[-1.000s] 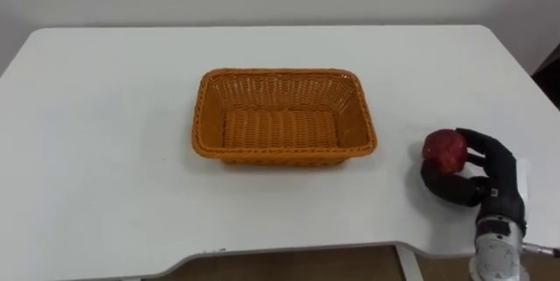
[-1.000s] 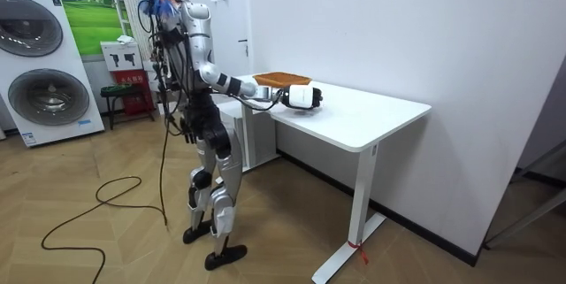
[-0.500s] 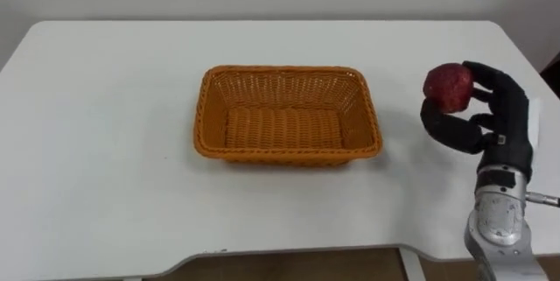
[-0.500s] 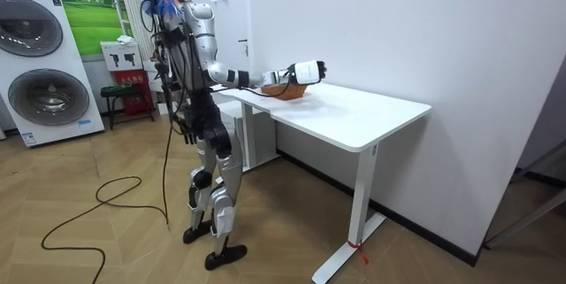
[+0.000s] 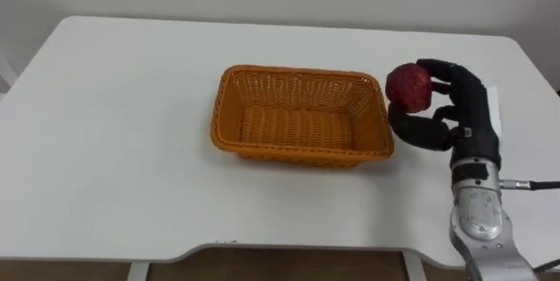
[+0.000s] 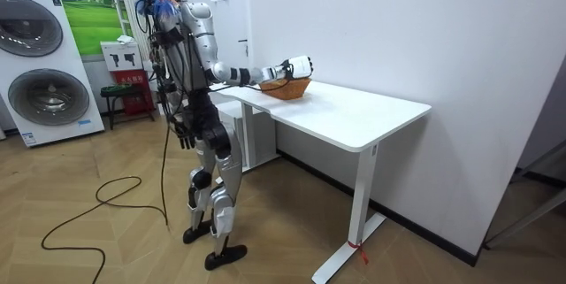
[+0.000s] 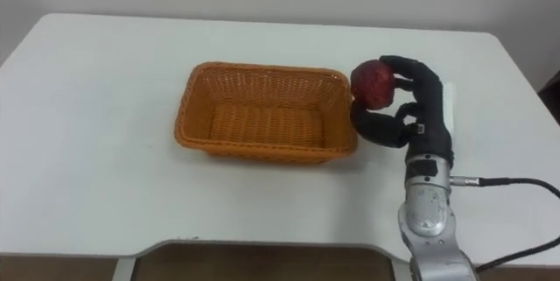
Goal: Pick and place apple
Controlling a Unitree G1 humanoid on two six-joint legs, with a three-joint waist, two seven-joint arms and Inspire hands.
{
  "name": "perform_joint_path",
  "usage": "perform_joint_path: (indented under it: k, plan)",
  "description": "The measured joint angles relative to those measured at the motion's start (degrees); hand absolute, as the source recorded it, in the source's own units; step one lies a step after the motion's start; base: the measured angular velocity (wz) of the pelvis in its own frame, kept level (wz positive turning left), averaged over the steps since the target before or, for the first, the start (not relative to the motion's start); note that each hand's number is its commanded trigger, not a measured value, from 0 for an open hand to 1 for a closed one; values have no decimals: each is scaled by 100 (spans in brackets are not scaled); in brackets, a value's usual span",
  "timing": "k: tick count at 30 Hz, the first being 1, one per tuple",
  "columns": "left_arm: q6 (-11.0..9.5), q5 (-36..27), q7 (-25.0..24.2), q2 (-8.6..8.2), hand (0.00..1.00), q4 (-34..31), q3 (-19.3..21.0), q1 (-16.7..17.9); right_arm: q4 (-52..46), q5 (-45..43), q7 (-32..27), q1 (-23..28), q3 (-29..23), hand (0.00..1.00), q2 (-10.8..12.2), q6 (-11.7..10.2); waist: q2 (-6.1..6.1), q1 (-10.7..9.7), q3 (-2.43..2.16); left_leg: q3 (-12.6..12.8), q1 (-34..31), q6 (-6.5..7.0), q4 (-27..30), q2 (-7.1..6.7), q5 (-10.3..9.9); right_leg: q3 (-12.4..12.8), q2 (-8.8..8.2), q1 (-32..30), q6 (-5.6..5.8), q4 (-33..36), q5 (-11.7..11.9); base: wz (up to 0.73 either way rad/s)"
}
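One round dark-red apple (image 5: pixel 409 87), partly hidden by curled fingers of the black right hand (image 5: pixel 469 113) clamping it, now closer to the rectangular orange wicker basket (image 5: pixel 220 110) than before.

**Soft, even indoor light**

The white worktop (image 5: pixel 105 141) is bright and evenly lit, with no hard glare. The basket (image 5: pixel 302 152) casts only a thin, soft shadow along its near wall, so the light probably comes from overhead. The dark robot hand (image 5: pixel 455 115) shows little surface detail. The room view is evenly lit too.
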Motion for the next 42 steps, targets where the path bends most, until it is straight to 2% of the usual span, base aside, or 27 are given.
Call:
perform_joint_path:
  k: [8, 10, 11, 12, 13, 19, 26, 37, 42]
  plan:
    - [109, 173, -176, 2, 0, -16, 3, -51, 1, -227, 54, -301, 55, 100, -2, 18, 27, 124, 7, -157, -72, 4, 15, -14, 3, -113, -12, -2, 0, -25, 0, 8]
    - [121, 201, -214, 2, 0, -16, 3, -77, 1, -227, 56, -358, 60, 100, -1, 95, 43, 129, 18, -179, -79, 5, 14, -17, 4, -133, -15, -2, 0, -26, 0, 5]
    - [124, 204, -220, 3, 0, -20, 4, -89, 1, -227, 56, -376, 59, 95, -2, 122, 44, 130, 18, -194, -83, 5, 14, -17, 4, -145, -16, -1, 0, -27, 0, 7]
    - [127, 203, -228, 4, 0, -19, 2, -98, 1, -226, 57, -377, 63, 61, -2, 123, 44, 131, 18, -209, -81, 5, 13, -17, 4, -160, -15, 6, 1, -27, 0, 6]
    - [130, 202, -233, 4, 0, -18, 0, -100, 1, -224, 56, -377, 69, 0, -2, 124, 44, 132, 18, -219, -80, 5, 12, -17, 4, -172, -15, 11, 1, -27, 0, 7]
    - [161, 201, -324, 14, 0, -13, -5, -152, 1, -220, 68, -382, 312, 0, -82, 176, 37, 183, 13, -275, -64, 4, 13, -17, 5, -232, -16, 27, 1, -32, 0, 3]
    - [165, 201, -324, 15, 0, -9, -4, -148, 0, -235, 130, -383, 325, 0, -177, 179, 34, 260, 12, -288, -81, 1, 62, -19, 7, -238, -23, 67, 1, -31, 0, 0]
    - [170, 212, -322, 14, 0, -16, -3, -176, 0, -358, 256, -383, 332, 0, -201, 187, 36, 252, -4, -300, -88, 1, 96, -26, 7, -233, -25, 101, 0, -34, -1, 0]
    - [169, 209, -317, 12, 0, -10, -4, -177, -6, -374, 252, -384, 321, 0, -223, 187, 94, 214, -54, -280, -70, 2, 92, -25, 8, -236, -25, 105, 0, -29, -1, 0]
